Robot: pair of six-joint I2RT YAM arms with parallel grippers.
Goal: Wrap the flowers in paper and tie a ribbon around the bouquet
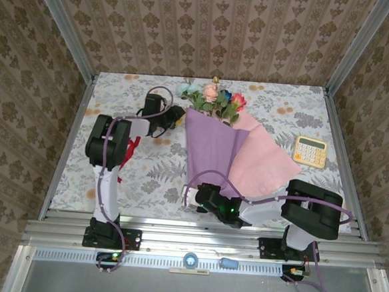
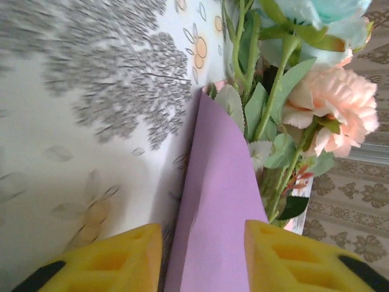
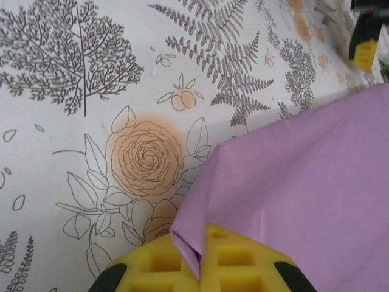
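The left gripper (image 2: 203, 230) has its two yellow moulded fingers (image 2: 115, 258) standing apart. The folded edge of the large thin sheet of paper (image 2: 216, 182), lilac-purple on the outside, runs up between them. A dark gap shows beside one finger, so the jaws are not pressing the fold. Just past the fingertips the paper ends in a point. From it rise the flowers (image 2: 331, 106): an artificial bunch with a peach-pink head, a pale blue-white head, green leaves and thin green stems.

The right gripper (image 3: 203, 246) has its yellow fingers together, clamped on a creased corner of the same lilac paper (image 3: 304, 170), which spreads away to the right of the wrist view.

From above, the left gripper (image 1: 175, 116) sits at the paper's upper left edge, beside the flower heads (image 1: 214, 97). The right gripper (image 1: 191, 198) holds its near corner. This view also shows the paper (image 1: 211, 147) open on one side, its light pink face (image 1: 267, 161) lying flat. A narrow bright red ribbon (image 1: 134, 145) lies partly hidden under the left arm. A cream pocket calculator with orange keys (image 1: 310, 151) lies to the right, apart from the paper.

Everything lies on a white tablecloth printed with grey ferns and orange blossoms (image 1: 146, 173). Brown patterned walls (image 1: 216, 27) enclose it, and a silver metal rail (image 1: 201, 243) runs along the near edge.

The right wrist view catches one yellow finger of the left gripper (image 3: 364, 53) far off, above the paper's edge.
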